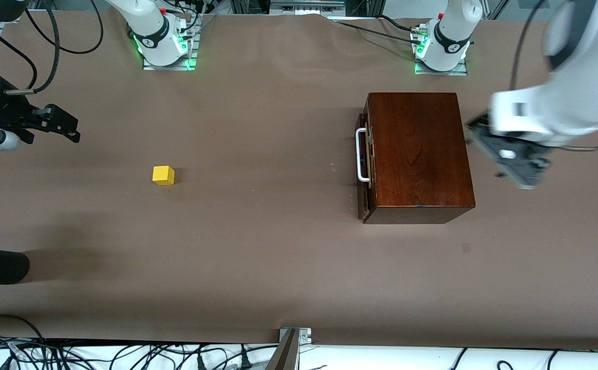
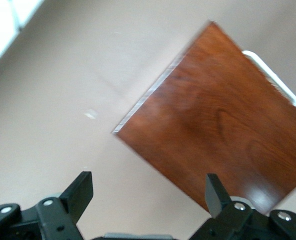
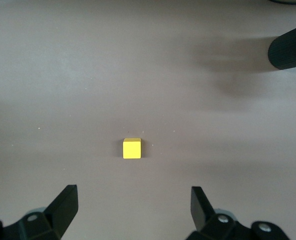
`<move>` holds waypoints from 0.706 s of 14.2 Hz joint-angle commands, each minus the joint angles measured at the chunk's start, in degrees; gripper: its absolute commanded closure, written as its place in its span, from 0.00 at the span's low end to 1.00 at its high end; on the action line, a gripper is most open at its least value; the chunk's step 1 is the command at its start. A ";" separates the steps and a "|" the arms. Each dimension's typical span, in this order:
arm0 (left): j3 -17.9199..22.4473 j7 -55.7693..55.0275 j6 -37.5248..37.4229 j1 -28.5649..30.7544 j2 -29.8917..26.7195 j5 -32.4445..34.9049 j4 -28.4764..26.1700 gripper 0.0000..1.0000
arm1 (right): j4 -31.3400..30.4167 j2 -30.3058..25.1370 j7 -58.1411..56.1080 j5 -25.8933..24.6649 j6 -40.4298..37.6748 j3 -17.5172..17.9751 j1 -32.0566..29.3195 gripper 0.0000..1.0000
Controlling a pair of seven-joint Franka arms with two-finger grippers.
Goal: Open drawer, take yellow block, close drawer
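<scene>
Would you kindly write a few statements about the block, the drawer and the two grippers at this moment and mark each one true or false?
1. The yellow block lies on the bare table, toward the right arm's end. True.
2. The drawer is pulled far out of the wooden box. False: its front sits almost flush with the box, at most slightly ajar.
3. The right gripper holds the block. False: it is open and empty, and the block lies apart from it on the table.
4. The left gripper is open, beside the box at the end away from the white handle. True.
5. The block rests on top of the box. False: the two are well apart.
</scene>
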 commanded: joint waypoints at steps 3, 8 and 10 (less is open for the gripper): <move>2.97 -14.80 5.84 3.70 -10.87 -5.44 -11.93 0.00 | 1.04 0.35 -0.59 0.77 -0.86 0.16 -0.41 0.00; 5.87 -30.75 5.40 3.96 -11.85 -4.91 -14.13 0.00 | 1.04 0.35 -0.59 0.77 -0.86 0.16 -0.41 0.00; 5.96 -31.46 5.40 4.31 -11.67 -4.73 -14.05 0.00 | 1.04 0.35 -0.59 0.77 -0.77 0.16 -0.50 0.00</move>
